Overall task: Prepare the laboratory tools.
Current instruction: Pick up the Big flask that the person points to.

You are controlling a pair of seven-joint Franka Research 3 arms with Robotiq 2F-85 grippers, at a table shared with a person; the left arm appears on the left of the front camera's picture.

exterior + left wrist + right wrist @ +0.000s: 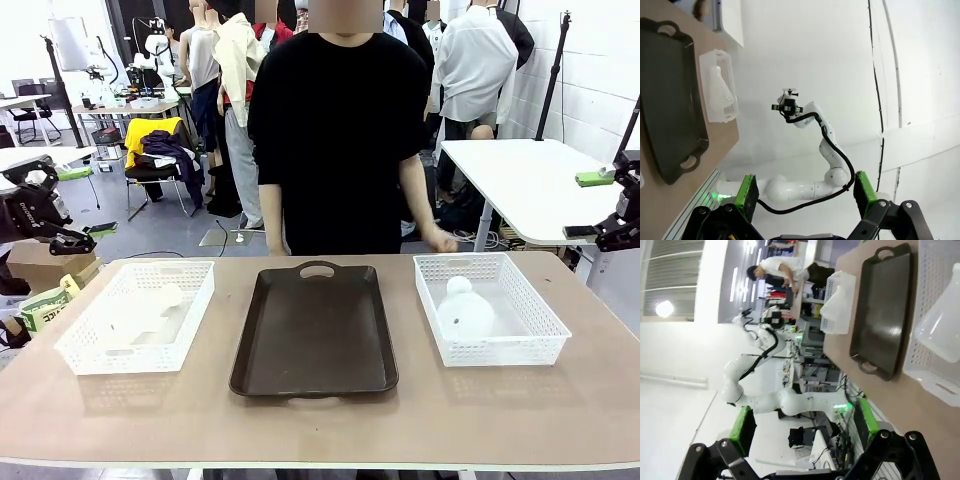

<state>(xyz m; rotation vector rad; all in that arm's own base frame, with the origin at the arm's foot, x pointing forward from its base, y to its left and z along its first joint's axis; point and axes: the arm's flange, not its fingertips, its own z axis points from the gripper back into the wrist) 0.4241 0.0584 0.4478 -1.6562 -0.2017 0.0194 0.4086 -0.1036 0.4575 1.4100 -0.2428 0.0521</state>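
1. Front camera is sitting at the robot's edge of the table (320, 420), looking slightly down and across at the person (340, 130) on the far side; most of the tabletop is fitting in.
2. Left wrist camera is hanging well off the table's end, rolled sideways, looking past the spread left gripper (805, 182) toward the right arm (836, 176); tabletop is running along picture left.
3. Right wrist camera is mirroring that, looking past the right gripper (804, 420) toward the left arm (735, 377); tabletop at picture right.
4. All three are sharing the dark tray (315, 330) and right basket (500, 350); front and right wrist are also sharing the left basket (120, 358).
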